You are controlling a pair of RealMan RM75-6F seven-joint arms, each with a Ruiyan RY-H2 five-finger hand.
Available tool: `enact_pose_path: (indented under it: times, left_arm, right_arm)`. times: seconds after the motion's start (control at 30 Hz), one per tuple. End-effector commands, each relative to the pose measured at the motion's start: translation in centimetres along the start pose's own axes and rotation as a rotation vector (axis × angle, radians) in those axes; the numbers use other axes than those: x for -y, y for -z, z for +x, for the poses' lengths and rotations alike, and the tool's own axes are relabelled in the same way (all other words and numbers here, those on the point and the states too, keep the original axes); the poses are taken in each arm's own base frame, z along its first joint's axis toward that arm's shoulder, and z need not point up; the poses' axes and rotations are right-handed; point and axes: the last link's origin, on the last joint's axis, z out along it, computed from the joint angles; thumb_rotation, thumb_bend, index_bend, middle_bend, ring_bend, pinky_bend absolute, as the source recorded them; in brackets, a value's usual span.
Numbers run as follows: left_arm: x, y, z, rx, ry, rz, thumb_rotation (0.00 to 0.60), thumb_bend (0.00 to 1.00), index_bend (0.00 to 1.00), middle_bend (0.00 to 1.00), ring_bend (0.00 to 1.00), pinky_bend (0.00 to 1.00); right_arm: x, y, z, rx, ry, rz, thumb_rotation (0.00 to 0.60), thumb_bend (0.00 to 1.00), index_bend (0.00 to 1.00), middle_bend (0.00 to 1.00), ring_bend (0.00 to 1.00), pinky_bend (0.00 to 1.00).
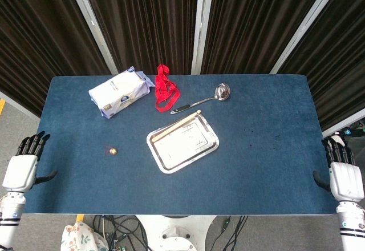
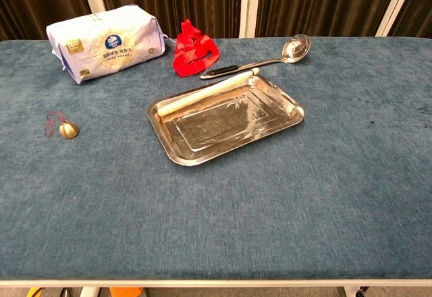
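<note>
The head view looks steeply down from high above the near edge, taking in the whole blue worktop [image 1: 268,165] and the dark curtains behind. The chest view sits lower and closer, facing across the worktop [image 2: 337,196] at a shallow angle. Both share the steel tray [image 1: 182,142] [image 2: 225,119] at centre.

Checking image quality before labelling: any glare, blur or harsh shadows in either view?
Head view: even light, soft shadows, steel tray bright but readable, small bell tiny and fuzzy, both hands sharp at the table's ends. Chest view: mild reflections on the tray and ladle, tissue pack print legible, no motion blur, hands outside the frame.
</note>
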Motion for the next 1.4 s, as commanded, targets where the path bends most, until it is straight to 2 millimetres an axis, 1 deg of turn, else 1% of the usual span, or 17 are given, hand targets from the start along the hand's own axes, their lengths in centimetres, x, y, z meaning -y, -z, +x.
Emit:
enact_pose_path:
  times: [0.03, 0.27, 0.47, 0.67, 0.83, 1.0, 1.13, 1.27, 1.4]
  left_arm:
    - [-0.2, -0.3, -0.1, 0.002, -0.002, -0.009, 0.6, 0.15, 0.03, 0.02, 0.0, 0.06]
    - [-0.8, -0.4, 0.4, -0.002, 0.0, -0.015, 0.6, 0.15, 0.03, 0.02, 0.0, 0.06]
    - [-2.0, -1.2, 0.5, 0.016, -0.003, -0.049, 0.6, 0.15, 0.04, 0.02, 0.0, 0.06]
    - [-4.1, -2.9, -0.9, 0.056, 0.069, -0.095, 0.6, 0.15, 0.06, 0.02, 0.0, 0.06]
    - [-5.8, -5.7, -2.5, 0.123, 0.148, -0.134, 0.6, 0.15, 0.06, 0.03, 0.0, 0.06]
    - [-7.3, -7.8, -4.3, 0.188, 0.138, -0.166, 0.6, 0.15, 0.09, 0.03, 0.0, 0.06]
    - [-8.3, -8.8, -5.6, 0.223, 0.146, -0.165, 0.6, 0.15, 0.13, 0.04, 0.0, 0.06]
    - [-9.1, -9.5, -6.4, 0.236, 0.146, -0.171, 0.6, 0.16, 0.17, 0.05, 0.0, 0.06]
    - [-9.3, -10.3, -7.0, 0.254, 0.147, -0.163, 0.6, 0.16, 0.24, 0.07, 0.0, 0.06]
  right_arm:
    - [0.0, 0.0, 0.0, -0.002, -0.002, 0.002, 0.6, 0.25, 0.0, 0.0, 0.0, 0.0]
    - [-0.1, -0.2, 0.1, -0.01, -0.011, 0.004, 0.6, 0.25, 0.0, 0.0, 0.0, 0.0]
    - [-0.2, -0.2, 0.5, -0.026, -0.023, 0.006, 0.6, 0.25, 0.0, 0.0, 0.0, 0.0]
    - [-0.7, -0.3, 1.0, -0.031, -0.011, -0.002, 0.6, 0.25, 0.0, 0.0, 0.0, 0.0]
    - [-0.8, -0.4, 1.3, -0.035, -0.015, -0.004, 0.6, 0.25, 0.0, 0.0, 0.0, 0.0]
    - [-0.6, -0.6, 1.4, -0.033, -0.009, 0.003, 0.6, 0.25, 0.0, 0.0, 0.0, 0.0]
    - [-0.4, -0.7, 1.4, -0.029, -0.011, 0.009, 0.6, 0.25, 0.0, 0.0, 0.0, 0.0]
    - [-0.5, -0.7, 1.4, -0.025, -0.009, 0.006, 0.6, 0.25, 0.0, 0.0, 0.0, 0.0]
    - [-0.6, -0.8, 1.5, -0.024, -0.011, 0.002, 0.6, 0.25, 0.0, 0.0, 0.0, 0.0]
